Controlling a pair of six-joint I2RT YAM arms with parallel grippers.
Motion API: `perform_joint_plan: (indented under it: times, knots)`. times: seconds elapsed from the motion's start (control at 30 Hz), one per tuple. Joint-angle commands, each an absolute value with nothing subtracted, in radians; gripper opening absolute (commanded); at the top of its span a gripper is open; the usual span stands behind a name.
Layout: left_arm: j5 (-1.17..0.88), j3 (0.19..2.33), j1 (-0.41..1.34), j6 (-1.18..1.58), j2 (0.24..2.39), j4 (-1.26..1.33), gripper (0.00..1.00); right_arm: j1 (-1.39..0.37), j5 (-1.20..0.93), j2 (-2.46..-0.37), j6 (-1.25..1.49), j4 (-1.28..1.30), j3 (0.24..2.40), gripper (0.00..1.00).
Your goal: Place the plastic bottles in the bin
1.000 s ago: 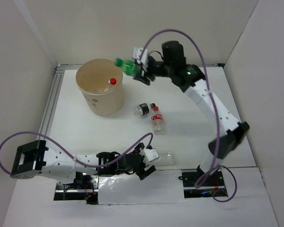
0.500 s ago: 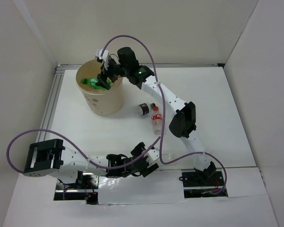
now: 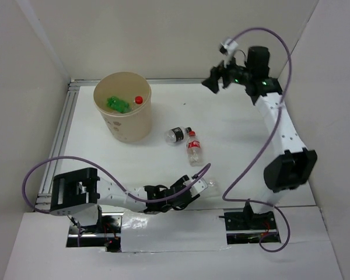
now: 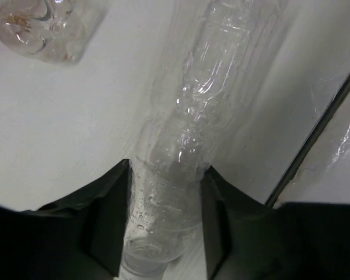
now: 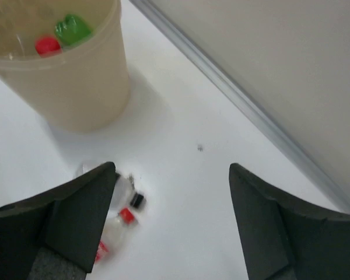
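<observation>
While your left tool (image 4: 166,195) is clenched on the clear bottle (image 4: 184,134) close to the near edge of the tabletop (image 3: 239,151), the step in hand is, as I judge it, picking that bottle up. The wrist view shows its thin, crumpled body running out lengthwise from between the two dark fingers, pinched near one end; it looks to be lying flat and not yet raised. Your next move calls for a straight lift before any swing, because the soft wall may buckle or slide in the grip; then carry it to the far left and release it only once it is over the rim.

Further out, mid-tabletop, two more wait: the red-labelled bottle (image 3: 193,150) and, just beyond and almost touching it, the dark-labelled bottle (image 3: 176,135); keep your path above them.

Beyond those, at the far left, stands the bin (image 3: 125,125), upright; inside it lie the green bottle (image 3: 118,104) and a red cap (image 3: 139,100), probably another bottle's.

Farthest off, at the far right and well apart from the bin, your right tool (image 3: 216,79) hangs high with its jaws wide and nothing between them; it is free to take a mid-tabletop bottle next.
</observation>
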State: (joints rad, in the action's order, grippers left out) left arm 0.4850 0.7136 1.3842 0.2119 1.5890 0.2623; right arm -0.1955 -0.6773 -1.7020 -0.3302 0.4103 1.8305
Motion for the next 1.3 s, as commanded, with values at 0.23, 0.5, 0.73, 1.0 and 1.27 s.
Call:
perform_joint_plan:
  times: [0.23,0.5,0.73,1.0,1.27]
  knots:
    - [0.574,0.752,1.376,0.167,1.211,0.186,0.0,0.104,-0.908,-1.329,-0.454,0.526,1.273,0.68]
    - [0.585,0.851,0.982,0.091,0.888,0.186,0.0,0.064,-0.75,-1.336,-0.354,0.451,1.161,1.0]
    - [0.483,0.995,0.488,0.175,1.003,0.242,0.05,-0.077,-0.703,-1.393,-0.344,0.428,1.152,0.93]
    - [0.422,1.173,0.311,0.215,1.277,0.212,0.46,-0.176,-0.64,-1.48,-0.261,0.379,1.172,0.96]
    - [0.4,1.213,0.288,0.181,1.246,0.164,1.0,-0.21,-0.576,-1.626,0.013,0.289,1.15,1.0]
